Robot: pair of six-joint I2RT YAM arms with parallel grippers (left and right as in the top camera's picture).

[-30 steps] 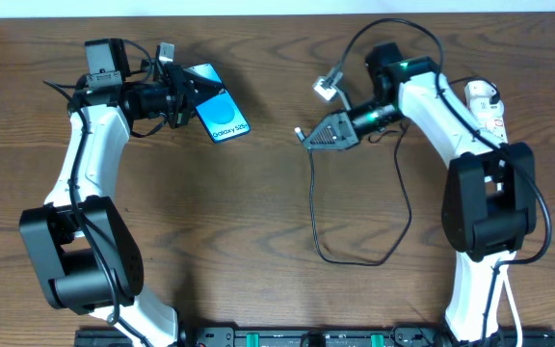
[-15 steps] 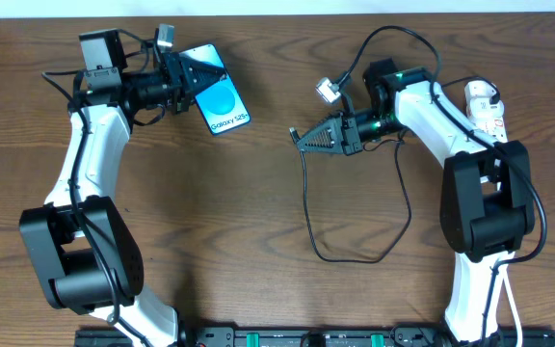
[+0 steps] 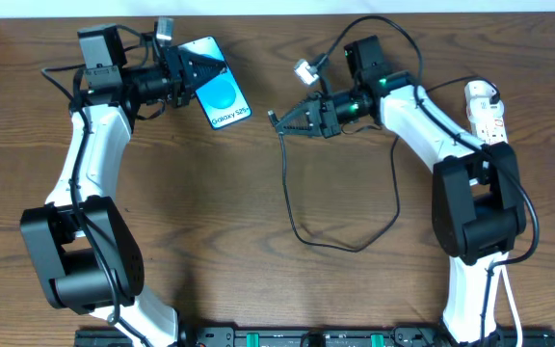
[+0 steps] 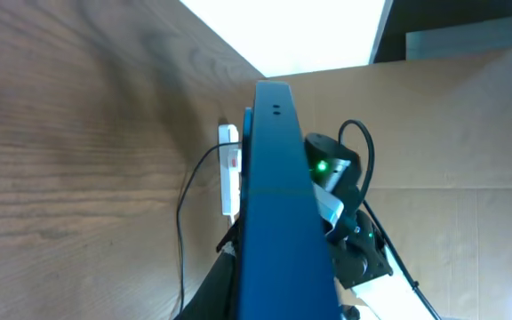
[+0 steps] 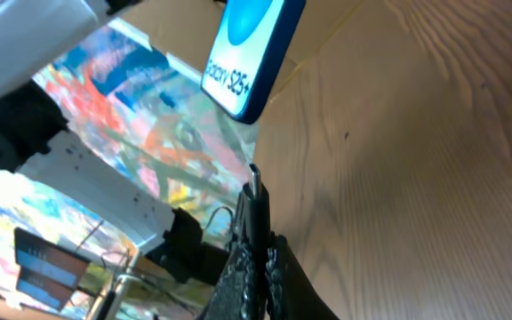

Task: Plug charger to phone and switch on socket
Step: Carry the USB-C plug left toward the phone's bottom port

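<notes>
My left hand (image 3: pixel 185 77) was closed on the phone (image 3: pixel 222 96), gripping one end. The blue screen faced up and the free end reached out past my fingertips toward my other hand. Seen from that wrist, the phone (image 4: pixel 278 204) ran edge-on straight out from the hand, and it seemed to sit clear of the counter (image 3: pixel 210 251).

My right hand (image 3: pixel 282 123) was shut on the charger (image 3: pixel 286 183), pinching it just behind the connector. The tip stuck out ahead of my fingertips and pointed at the phone's free end. From the right wrist, the connector lay close below that end but not touching it.

Below the right hand the cable dropped to the counter, curled round in a loop, and ran back up behind the hand and under my arm. The socket (image 3: pixel 485 111) lay on the counter well behind the right hand, beside my forearm.
</notes>
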